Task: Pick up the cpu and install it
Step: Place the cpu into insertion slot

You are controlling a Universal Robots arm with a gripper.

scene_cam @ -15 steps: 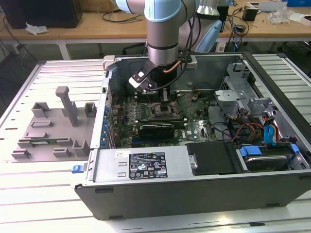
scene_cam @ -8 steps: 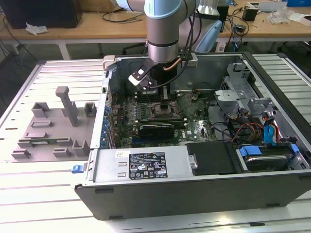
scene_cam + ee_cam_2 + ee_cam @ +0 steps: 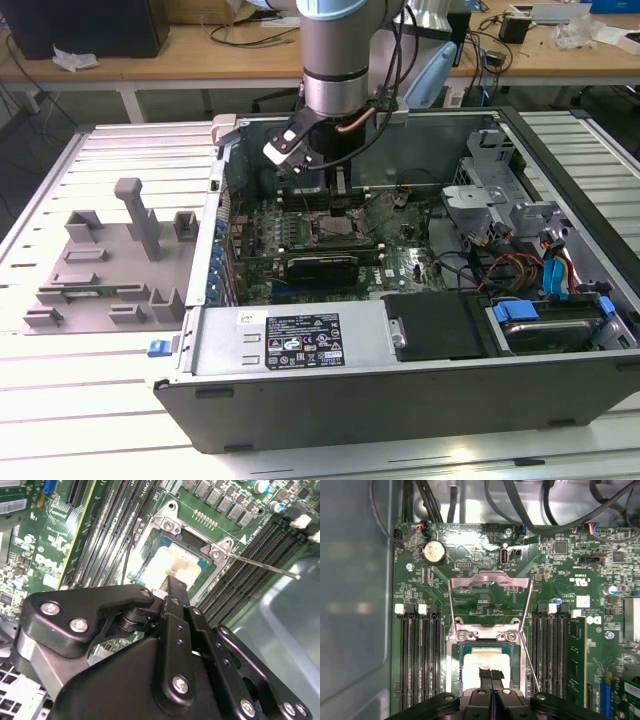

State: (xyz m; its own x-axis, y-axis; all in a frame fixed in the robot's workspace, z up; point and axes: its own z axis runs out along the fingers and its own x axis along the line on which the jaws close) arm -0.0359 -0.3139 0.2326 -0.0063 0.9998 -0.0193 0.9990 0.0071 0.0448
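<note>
1. The arm [image 3: 340,50] reaches down into the open computer case [image 3: 400,390], in the upper centre of the exterior view.
2. The gripper [image 3: 491,676] has its fingers pressed together, with nothing visible between them.
3. The cpu [image 3: 471,666] lies flat inside the socket frame [image 3: 453,680] on the motherboard [image 3: 410,587], directly beneath the fingertips [image 3: 176,587].
4. Contact between the tips and the cpu's top plate cannot be determined.
5. The load plate [image 3: 490,582] stands hinged open beside the socket frame.
</note>
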